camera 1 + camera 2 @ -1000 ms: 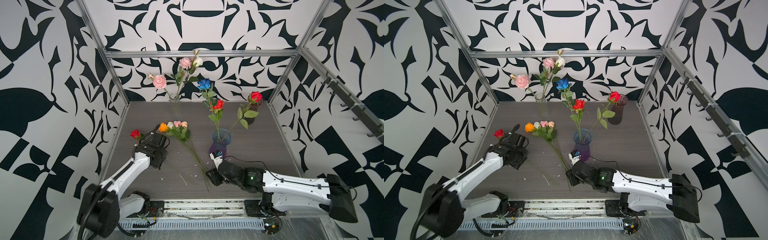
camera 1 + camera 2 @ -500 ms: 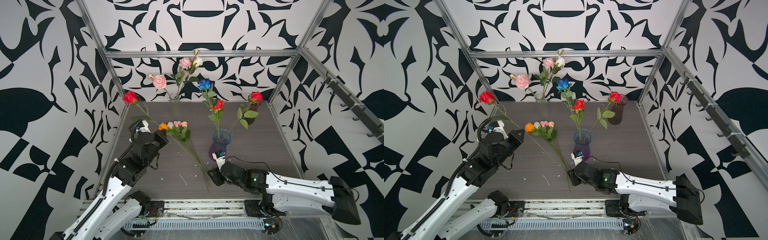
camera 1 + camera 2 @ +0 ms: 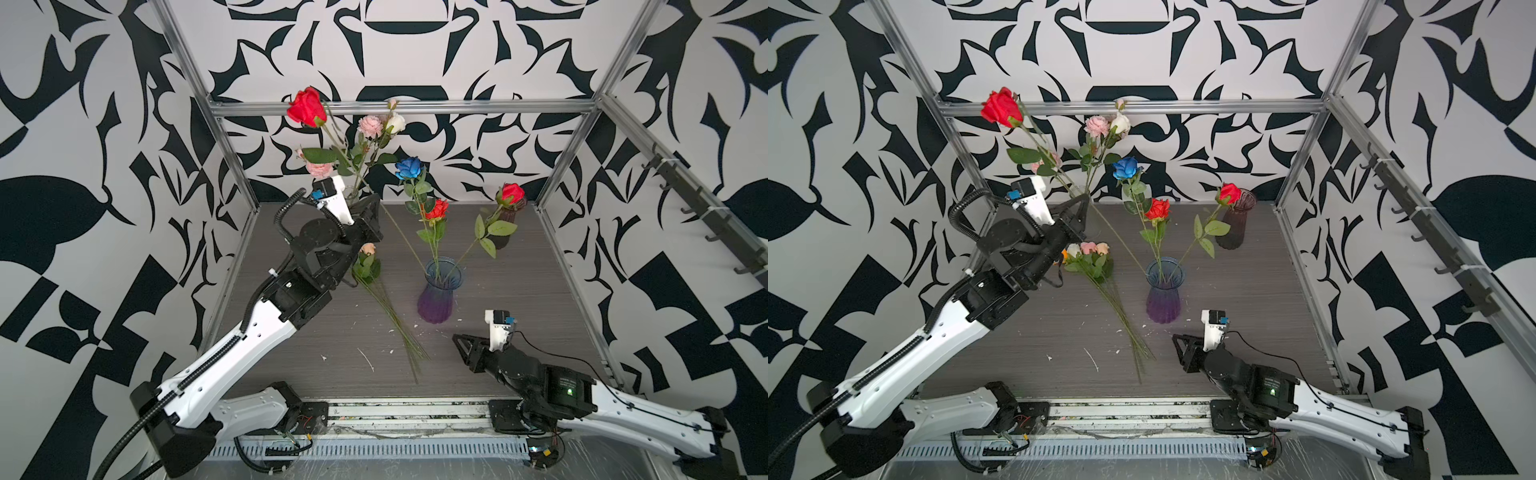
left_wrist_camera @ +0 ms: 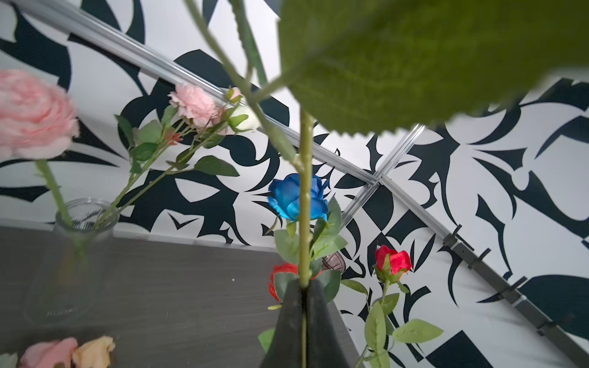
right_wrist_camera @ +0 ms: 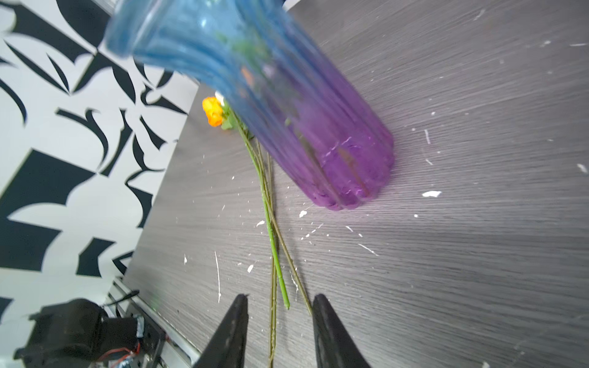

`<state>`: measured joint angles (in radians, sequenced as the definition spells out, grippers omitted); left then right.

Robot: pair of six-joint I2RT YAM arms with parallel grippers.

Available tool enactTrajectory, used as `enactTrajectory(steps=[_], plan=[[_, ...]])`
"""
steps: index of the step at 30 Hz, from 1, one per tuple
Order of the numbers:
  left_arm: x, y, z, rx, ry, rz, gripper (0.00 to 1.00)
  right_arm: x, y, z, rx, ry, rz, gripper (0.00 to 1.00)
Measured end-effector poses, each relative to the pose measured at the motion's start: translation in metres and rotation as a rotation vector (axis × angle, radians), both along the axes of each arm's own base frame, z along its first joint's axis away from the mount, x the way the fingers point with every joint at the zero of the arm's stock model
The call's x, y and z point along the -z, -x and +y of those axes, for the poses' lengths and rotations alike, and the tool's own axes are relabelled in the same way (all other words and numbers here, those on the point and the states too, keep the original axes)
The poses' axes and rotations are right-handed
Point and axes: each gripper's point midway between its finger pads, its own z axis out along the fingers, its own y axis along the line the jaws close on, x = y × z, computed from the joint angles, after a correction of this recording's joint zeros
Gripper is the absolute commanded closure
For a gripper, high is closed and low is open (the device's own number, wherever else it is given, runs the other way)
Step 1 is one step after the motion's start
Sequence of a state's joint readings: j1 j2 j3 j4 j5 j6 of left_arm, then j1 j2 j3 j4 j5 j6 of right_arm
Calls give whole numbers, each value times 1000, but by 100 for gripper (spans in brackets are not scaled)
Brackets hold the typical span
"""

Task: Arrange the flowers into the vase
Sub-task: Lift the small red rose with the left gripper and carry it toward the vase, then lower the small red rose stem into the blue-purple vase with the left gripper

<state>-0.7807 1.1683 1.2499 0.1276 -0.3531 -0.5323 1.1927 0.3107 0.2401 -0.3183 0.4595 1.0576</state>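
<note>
Jaws of left gripper (image 4: 304, 288) pinch shut on the rose (image 3: 306, 107) mid-stem, raised over the far left of the table (image 3: 519, 291). Head points up and far-left; the long axis slants down to the right and nearer, with the tip at the left rim of the vase (image 3: 439, 293), in or out I cannot tell. Left arm is nearer: likely nudge right, then lower. Right gripper (image 5: 281, 298) is part-open and empty, low, near-right of the vase. Bunch (image 3: 384, 307) lies to its left.
</note>
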Motion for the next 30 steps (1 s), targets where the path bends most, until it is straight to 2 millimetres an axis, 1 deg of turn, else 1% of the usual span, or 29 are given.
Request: enactTrajectory(steps=[4,8,13,17,21,30], plan=[[-8,-4,-27,34,-76,-72,100,4,-1,-8,33,-24,3,63],[-5,4,-61,86,-157,-135,100,4,-2,-9,44,-29,7,62],[20,12,-105,152,-296,-170,100,8,-2,-9,45,-11,13,63],[36,17,-131,194,-404,-187,100,8,-2,-9,45,-10,13,62],[46,21,-146,221,-466,-190,100,6,-2,-9,45,-18,9,62],[85,17,-157,248,-539,-109,100,4,-2,-9,47,-30,4,62]])
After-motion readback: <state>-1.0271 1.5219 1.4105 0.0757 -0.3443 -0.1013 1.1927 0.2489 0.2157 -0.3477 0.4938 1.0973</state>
